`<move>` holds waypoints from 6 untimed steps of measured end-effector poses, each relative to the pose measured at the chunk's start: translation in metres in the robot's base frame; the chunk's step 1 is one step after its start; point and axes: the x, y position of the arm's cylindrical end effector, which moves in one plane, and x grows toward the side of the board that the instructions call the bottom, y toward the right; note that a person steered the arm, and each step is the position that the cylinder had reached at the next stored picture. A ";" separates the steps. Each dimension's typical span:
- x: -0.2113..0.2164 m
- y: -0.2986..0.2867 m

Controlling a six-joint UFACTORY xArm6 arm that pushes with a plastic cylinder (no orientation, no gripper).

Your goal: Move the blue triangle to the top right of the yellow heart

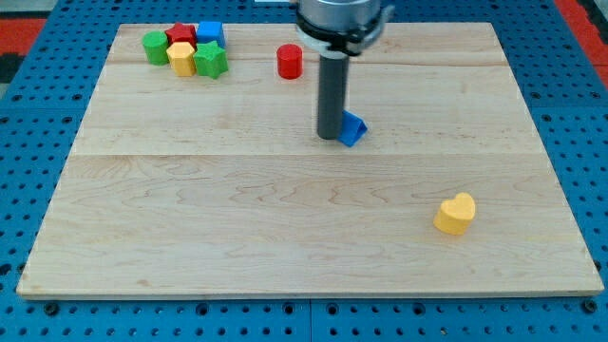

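Near the bench's [285, 237] middle, my tip [329, 139], a plain rod tool holding nothing, touches the left side of the blue triangle [354, 129], likely light, rigid and prone to pivoting, far-left of the yellow heart [456, 213].

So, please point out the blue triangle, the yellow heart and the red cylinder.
blue triangle [355, 128]: camera view, its visible right part.
yellow heart [455, 214]: camera view, its top face.
red cylinder [290, 62]: camera view, its side.
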 end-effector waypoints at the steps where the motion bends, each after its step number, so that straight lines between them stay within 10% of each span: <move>1: -0.011 -0.018; 4: -0.011 0.179; 6: -0.027 -0.011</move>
